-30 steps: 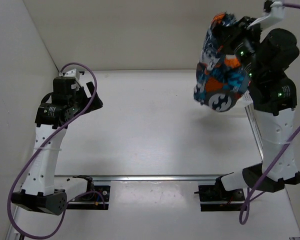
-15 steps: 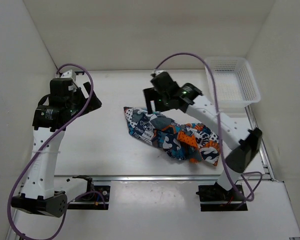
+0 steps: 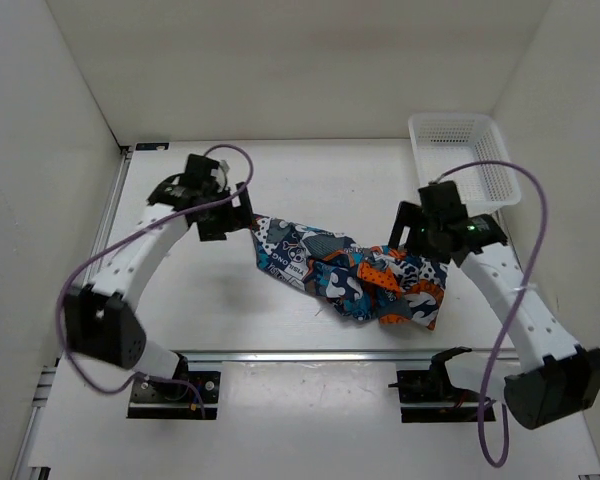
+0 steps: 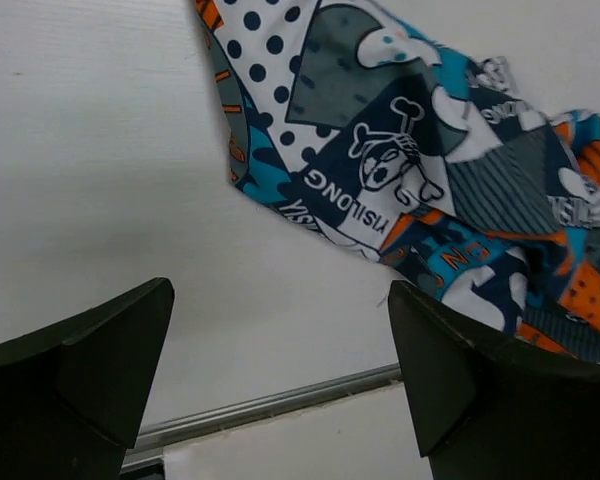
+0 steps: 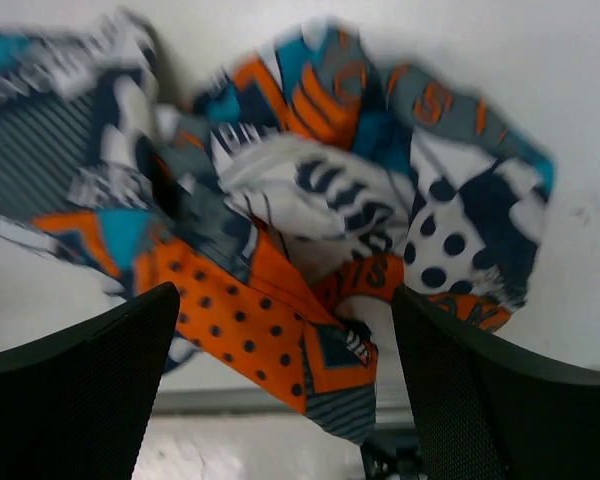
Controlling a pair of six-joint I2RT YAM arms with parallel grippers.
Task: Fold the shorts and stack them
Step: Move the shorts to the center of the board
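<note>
The shorts lie crumpled in a long heap across the middle of the white table, a busy orange, teal, navy and white print. My left gripper hovers at their left end, open, with bare table between its fingers. In the left wrist view the shorts lie ahead to the right. My right gripper is over their right end, open. Orange dotted folds of the shorts lie below and between its fingers, not gripped.
A white mesh basket stands at the back right corner. A metal rail runs along the near edge of the table and also shows as a rail under the left gripper. White walls close in the left, back and right.
The right gripper held the shorts bunched high at the back right, then let them go onto the table and drew back to their right end. The left arm reached in to their left end.
</note>
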